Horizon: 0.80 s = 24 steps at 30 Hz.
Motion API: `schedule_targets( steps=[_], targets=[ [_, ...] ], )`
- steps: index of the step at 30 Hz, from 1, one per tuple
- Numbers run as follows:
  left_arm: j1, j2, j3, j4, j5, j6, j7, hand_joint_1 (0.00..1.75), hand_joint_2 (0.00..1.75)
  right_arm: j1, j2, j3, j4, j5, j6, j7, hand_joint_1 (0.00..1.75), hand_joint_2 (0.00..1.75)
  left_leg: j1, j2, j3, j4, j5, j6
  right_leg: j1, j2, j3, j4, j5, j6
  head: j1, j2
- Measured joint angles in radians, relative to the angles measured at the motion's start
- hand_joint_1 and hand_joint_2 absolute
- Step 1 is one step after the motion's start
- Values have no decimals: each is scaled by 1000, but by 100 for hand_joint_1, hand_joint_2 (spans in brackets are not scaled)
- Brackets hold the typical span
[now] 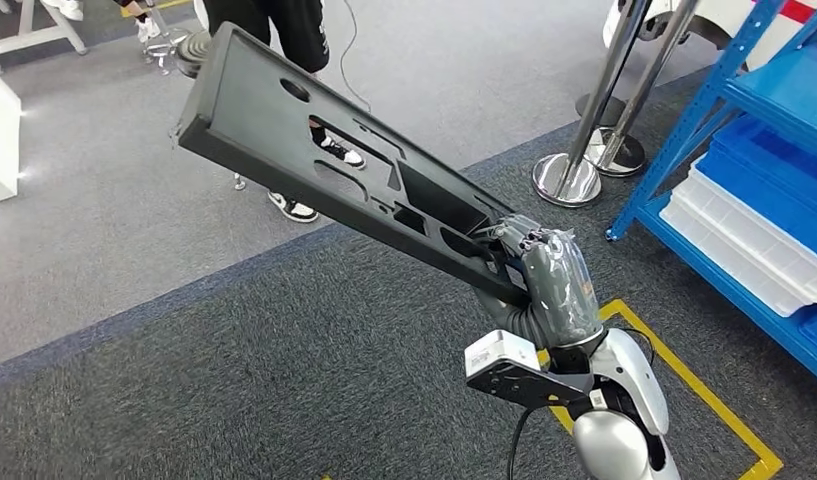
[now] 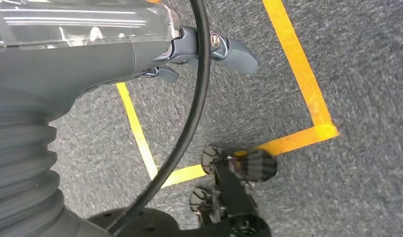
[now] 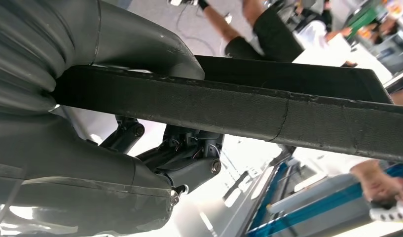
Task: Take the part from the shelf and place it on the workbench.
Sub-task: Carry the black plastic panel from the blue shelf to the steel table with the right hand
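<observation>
Close under my head camera, right hand [image 1: 544, 265] grips the near end of the part [image 1: 314, 160], fingers over the upper face, thumb beneath. Left hand [image 2: 209, 54] hangs over carpet and yellow floor tape [image 2: 300, 69], holding nothing; its fingers are spread open.

Progress: part is off the blue shelf [image 1: 764, 100] and carried in the air, slanting up and away to the left. No bench visible, so placing remains.

Part: long, flat, black panel with several cutouts, matte textured edge.

The part [image 1: 324, 160] juts up-left from the right hand [image 1: 549, 275]; shelf [image 1: 774, 100] at right, a person [image 1: 284, 30] seemingly behind.
</observation>
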Motion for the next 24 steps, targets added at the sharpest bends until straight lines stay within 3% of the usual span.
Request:
schedule_targets(
  steps=[1,3,5,7,9,10,11,12,14,16,17,18,20,22,24],
  targets=[
    [-1,1,0,0,0,1,0,0,175,0,0,0,0,-1,0,-1,175,175,-5,2,0,-8,-3,7,2,-12,2,-2,-1,5,0,0],
    [2,2,0,0,0,4,1,0,175,-1,0,0,0,-3,0,-2,175,175,-2,-27,1,-18,2,17,2,-26,10,-5,-6,15,0,0],
    [5,3,0,0,-1,7,3,0,175,-1,0,0,-1,-7,1,-4,175,175,5,-54,12,-35,11,29,0,19,0,30,-32,23,0,0],
    [2,4,0,0,-5,9,7,0,175,4,-1,0,-1,-11,1,-6,175,175,8,-80,17,-42,15,38,-3,86,-54,140,-88,25,0,0],
    [-1,7,-1,0,-9,10,9,0,175,13,-1,-1,-2,-11,1,-6,175,175,7,-112,16,-40,15,41,-3,108,-117,247,-121,27,0,0],
    [-1,11,-1,0,-10,10,8,0,175,18,-1,0,-1,-6,0,-7,175,175,7,-129,16,-38,14,40,-4,110,-130,258,-109,28,0,0],
    [0,16,-1,0,-9,9,6,0,175,20,0,1,-1,1,-1,-8,175,175,8,-146,16,-34,12,39,-6,112,-125,230,-79,29,0,0],
    [1,22,-1,0,-7,7,2,0,175,20,2,4,-1,10,-4,-9,175,175,9,-163,16,-28,9,35,-9,121,-105,174,-37,29,0,0],
    [1,35,-1,0,-2,4,-7,0,175,20,9,13,2,27,-13,-9,175,175,10,-192,10,-13,0,24,-16,167,-59,61,18,29,0,0],
    [-1,47,-1,0,0,2,-14,0,175,20,17,26,6,36,-21,-9,175,175,13,-215,-1,-4,-3,11,-15,191,-44,20,23,23,0,0],
    [1,52,-1,0,0,3,-17,0,175,19,20,33,8,38,-24,-8,175,175,16,-226,-5,-5,-2,4,-13,181,-43,17,24,19,0,0],
    [3,56,-1,0,0,4,-19,0,175,17,24,40,10,39,-27,-8,175,175,19,-226,-7,-5,-1,-2,-11,169,-39,13,25,12,0,0],
    [6,63,-1,0,0,6,-19,0,175,15,31,50,12,39,-32,-7,175,175,18,-180,-22,27,-19,-13,-11,144,-29,3,27,-3,0,0],
    [0,68,-1,0,-1,7,-20,0,175,14,36,56,13,40,-33,-6,175,175,18,-115,-70,129,-69,-21,-8,115,-19,-3,24,-13,0,0],
    [-4,70,-1,0,-1,7,-22,0,175,14,38,61,16,40,-33,-6,175,175,22,-95,-130,242,-109,-27,-4,84,-15,-3,19,-17,0,0]
  ],
)
